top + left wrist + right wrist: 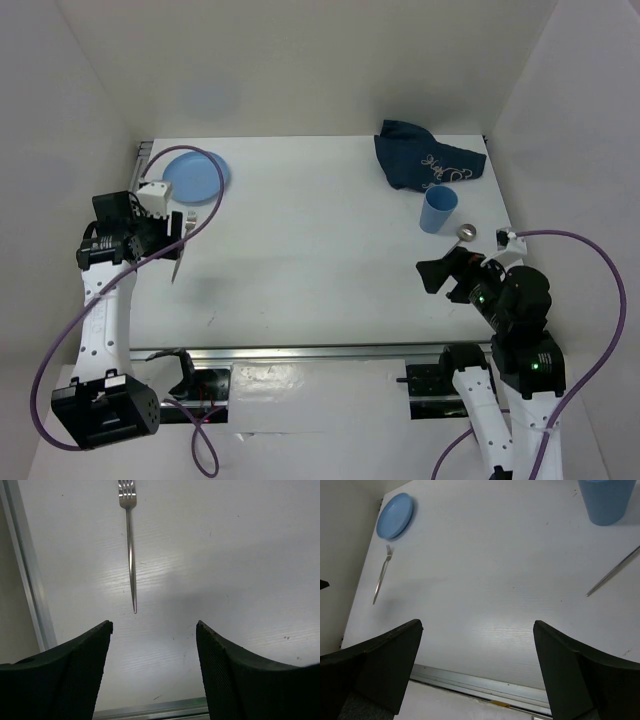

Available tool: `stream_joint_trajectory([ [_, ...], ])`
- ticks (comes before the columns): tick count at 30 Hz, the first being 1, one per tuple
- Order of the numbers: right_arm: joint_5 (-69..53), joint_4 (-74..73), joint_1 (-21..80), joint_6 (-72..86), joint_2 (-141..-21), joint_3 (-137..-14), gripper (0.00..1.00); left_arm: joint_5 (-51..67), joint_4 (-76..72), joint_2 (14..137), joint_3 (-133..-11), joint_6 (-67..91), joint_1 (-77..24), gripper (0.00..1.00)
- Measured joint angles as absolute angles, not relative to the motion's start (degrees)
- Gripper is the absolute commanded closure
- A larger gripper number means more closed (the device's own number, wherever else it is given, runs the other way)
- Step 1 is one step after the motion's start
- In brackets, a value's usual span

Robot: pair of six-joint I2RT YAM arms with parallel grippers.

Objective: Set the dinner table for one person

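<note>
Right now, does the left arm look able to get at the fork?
Probably yes. The left gripper hangs open over the dinner table with the fork lying flat just ahead of it, nothing between them; the blue plate sits beyond the tines.

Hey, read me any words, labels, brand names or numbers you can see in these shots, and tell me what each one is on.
None readable in any view.
Navy cloth: a pale curly print, too small to tell whether it is lettering or just pattern.
Blue cup, blue plate, fork, table: no markings visible.
</note>
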State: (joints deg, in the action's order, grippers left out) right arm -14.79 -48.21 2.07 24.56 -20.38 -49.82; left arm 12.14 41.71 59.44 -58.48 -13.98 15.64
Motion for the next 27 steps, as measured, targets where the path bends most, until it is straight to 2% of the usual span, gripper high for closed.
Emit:
stream_joint_trajectory([
  [6,-15.16,-47.70,2.07,23.90,-23.49,-50.76,0.00,9.80,42.28,61.25,-62.78,-8.34,15.62,0.16],
  [10,-14.81,-45.50,2.07,21.61,-34.74,-58.13,0.00,11.25,40.99,62.72,-67.51,-8.40,15.64,0.10],
  [17,-9.82,-35.86,2.07,18.09,-68.84,-80.03,0.00,12.64,41.06,69.01,-71.83,-9.13,15.25,0.09],
  [21,-6.39,-30.74,2.07,15.44,-90.30,-91.68,0.00,10.20,41.47,76.88,-77.65,-10.00,15.11,0.09],
  [27,-4.62,-26.50,2.17,8.75,-121.95,-113.54,0.00,6.81,41.12,80.68,-78.35,-10.79,14.59,0.09],
])
